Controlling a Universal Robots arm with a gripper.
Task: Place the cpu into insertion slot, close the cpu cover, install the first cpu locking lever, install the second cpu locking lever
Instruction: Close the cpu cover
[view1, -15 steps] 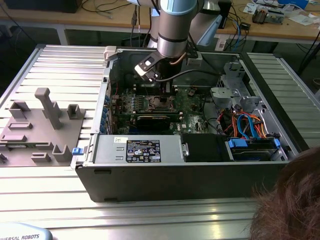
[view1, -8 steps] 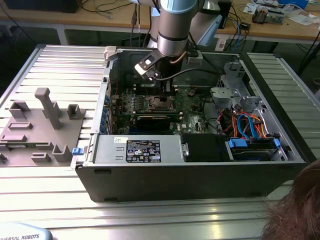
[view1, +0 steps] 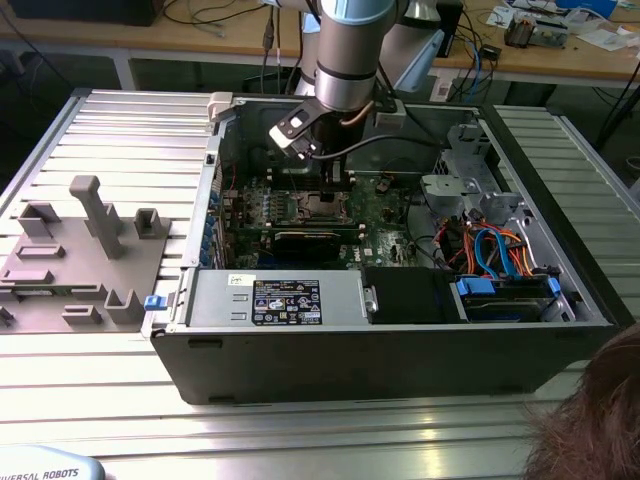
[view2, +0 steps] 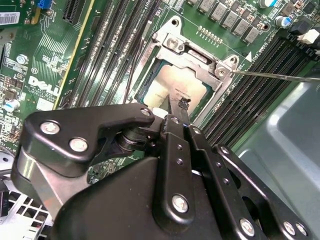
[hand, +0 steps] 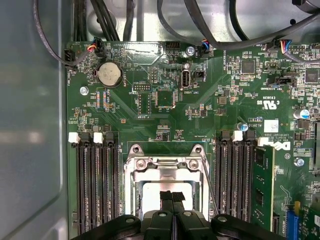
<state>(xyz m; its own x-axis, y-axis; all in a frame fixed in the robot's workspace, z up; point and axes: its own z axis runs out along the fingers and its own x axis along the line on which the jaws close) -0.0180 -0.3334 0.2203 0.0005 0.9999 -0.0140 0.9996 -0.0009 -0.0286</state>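
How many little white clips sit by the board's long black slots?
4 in the first wrist view: two white clips on one side of the cpu cover, two on the other, one beside the memory stick. More may be hidden.

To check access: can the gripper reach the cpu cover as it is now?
Probably yes. In the first wrist view the gripper hangs directly over the cpu cover, and no cable or part lies between them.

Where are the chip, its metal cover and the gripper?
chip (view2: 175, 82): second wrist view, middle of its silver top.
cover (hand: 165, 175): first wrist view, frame bar beside its window.
gripper (hand: 172, 196): first wrist view, between its fingertips.
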